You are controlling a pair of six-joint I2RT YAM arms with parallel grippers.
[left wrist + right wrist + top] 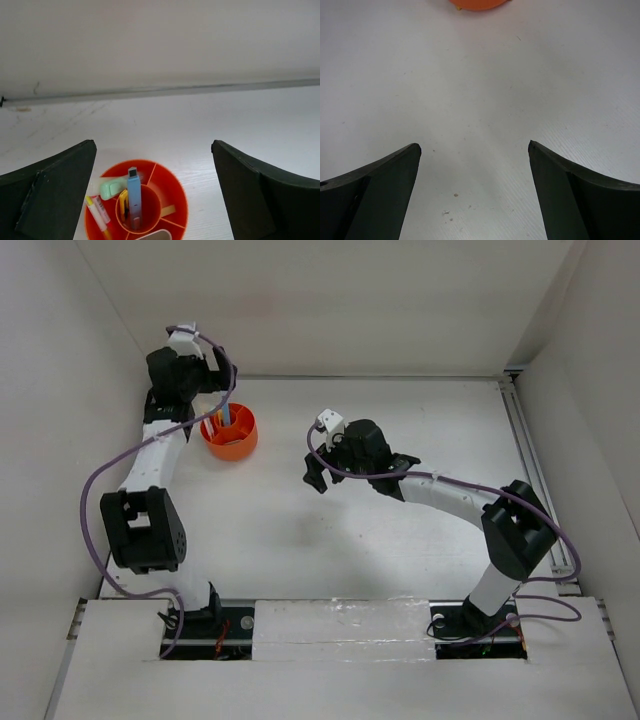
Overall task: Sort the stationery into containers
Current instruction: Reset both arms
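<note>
The orange tub (236, 448) stands at the far left of the table. In the left wrist view the tub (167, 181) holds a blue pen (134, 192) and a yellow item (123, 202) upright in its centre cup. A pale green item (112, 188), a yellow marker (95, 214) and a tan eraser (156, 235) lie in outer compartments. My left gripper (154, 145) is open and empty above the tub, also seen in the top view (208, 375). My right gripper (474, 146) is open and empty over bare table, right of the tub (477, 4), and shows in the top view (318, 472).
White walls enclose the table on the left, back and right. A metal rail (530, 470) runs along the right edge. The back wall's base seam (165, 91) lies just beyond the tub.
</note>
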